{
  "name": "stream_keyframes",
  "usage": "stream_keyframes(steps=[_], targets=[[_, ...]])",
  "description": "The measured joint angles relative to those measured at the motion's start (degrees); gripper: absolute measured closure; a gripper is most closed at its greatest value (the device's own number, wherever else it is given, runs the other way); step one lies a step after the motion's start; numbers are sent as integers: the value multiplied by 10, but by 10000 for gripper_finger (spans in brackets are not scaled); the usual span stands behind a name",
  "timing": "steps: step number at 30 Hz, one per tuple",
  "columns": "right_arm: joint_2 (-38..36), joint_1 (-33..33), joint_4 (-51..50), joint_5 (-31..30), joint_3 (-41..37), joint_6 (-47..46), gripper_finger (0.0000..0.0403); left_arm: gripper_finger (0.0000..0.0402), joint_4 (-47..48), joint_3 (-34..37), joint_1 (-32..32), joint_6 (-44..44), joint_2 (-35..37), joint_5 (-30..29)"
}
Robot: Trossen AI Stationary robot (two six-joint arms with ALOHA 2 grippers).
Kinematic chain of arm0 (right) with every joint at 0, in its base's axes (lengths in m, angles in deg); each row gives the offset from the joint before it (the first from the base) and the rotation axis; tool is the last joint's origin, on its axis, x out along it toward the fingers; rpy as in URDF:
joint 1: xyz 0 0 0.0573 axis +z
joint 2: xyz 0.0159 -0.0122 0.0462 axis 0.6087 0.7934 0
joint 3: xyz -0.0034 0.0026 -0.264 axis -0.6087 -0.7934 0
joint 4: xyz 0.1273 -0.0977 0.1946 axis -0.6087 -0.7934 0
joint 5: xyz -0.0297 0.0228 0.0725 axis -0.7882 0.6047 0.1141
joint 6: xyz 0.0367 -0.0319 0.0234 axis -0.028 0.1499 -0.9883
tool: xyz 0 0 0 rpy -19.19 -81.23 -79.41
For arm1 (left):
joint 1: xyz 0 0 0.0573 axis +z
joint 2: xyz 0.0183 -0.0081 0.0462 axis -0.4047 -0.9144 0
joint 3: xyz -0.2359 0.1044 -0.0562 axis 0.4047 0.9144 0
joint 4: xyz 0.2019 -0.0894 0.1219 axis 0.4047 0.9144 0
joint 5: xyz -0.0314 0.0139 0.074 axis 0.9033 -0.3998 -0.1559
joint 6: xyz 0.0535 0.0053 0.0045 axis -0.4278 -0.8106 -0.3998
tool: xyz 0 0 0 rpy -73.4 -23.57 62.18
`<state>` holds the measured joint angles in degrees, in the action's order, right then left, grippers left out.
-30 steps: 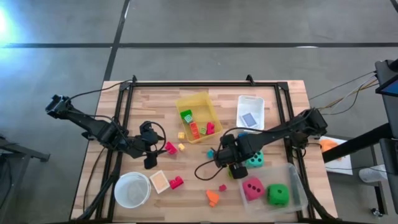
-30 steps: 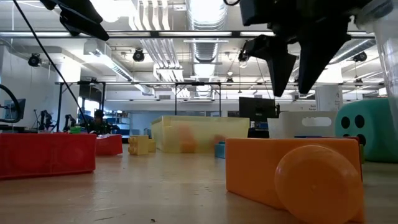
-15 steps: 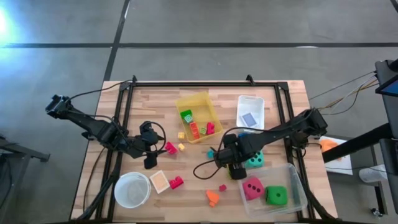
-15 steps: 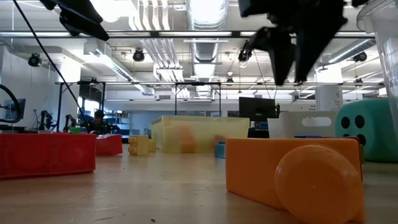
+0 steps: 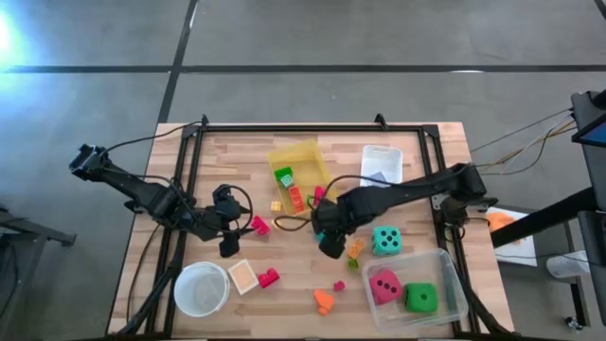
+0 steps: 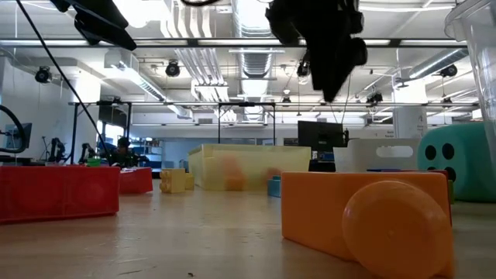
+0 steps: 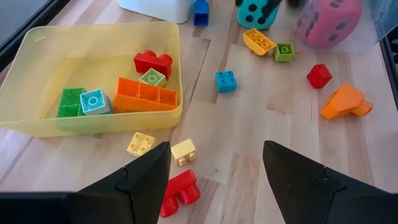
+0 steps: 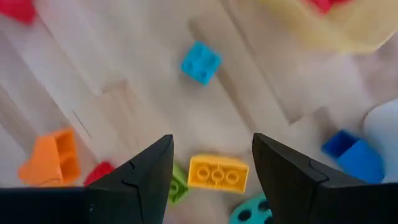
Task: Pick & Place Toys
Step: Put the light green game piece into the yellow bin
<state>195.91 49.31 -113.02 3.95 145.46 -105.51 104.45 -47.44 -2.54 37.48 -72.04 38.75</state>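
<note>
I see the wooden table (image 5: 417, 152) mid-frame on grey floor, blocks (image 5: 267, 278) scattered centre, two dice (image 5: 423, 297) in the clear bin (image 5: 453, 284) lower right; left gripper (image 5: 228, 248) and right gripper (image 5: 328, 249) both parted, empty; the low view cuts the arms off

The work surface was a light wooden table (image 5: 237, 161) with a black frame along its edges. Directly on it stood a yellow bin (image 5: 301, 156), a white bin (image 5: 382, 156), a clear bin (image 5: 445, 284) and a round white bowl (image 5: 201, 289). Loose toys lay on the bare wood — a teal die (image 5: 384, 241), a red block (image 5: 269, 278), a pink block (image 5: 258, 225), an orange block (image 5: 324, 300) and a small light-blue block (image 7: 225, 81). A pale square tile (image 5: 243, 276) sat just beside the bowl.
</note>
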Motion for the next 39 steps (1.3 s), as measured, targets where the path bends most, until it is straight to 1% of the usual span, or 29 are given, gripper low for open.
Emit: stream_keyframes(steps=[4,8,11,13,19,25,34,39], targets=[[30,-7,-23,30,-2,3,193,144,0,0,0,9,0,0],[60,-10,-54,41,0,6,193,144,0,0,0,11,0,0],[82,-8,-65,88,1,17,193,144,1,0,0,9,0,0],[95,-8,-64,101,1,22,193,144,0,0,0,9,0,0],[117,-6,-67,102,0,24,193,144,0,0,0,9,0,0],[125,7,-66,96,-1,-8,193,144,0,0,0,9,0,0],[128,23,-62,62,-6,-48,193,144,0,0,0,9,0,0],[128,30,-57,58,-7,-51,193,144,0,0,0,9,0,0]])
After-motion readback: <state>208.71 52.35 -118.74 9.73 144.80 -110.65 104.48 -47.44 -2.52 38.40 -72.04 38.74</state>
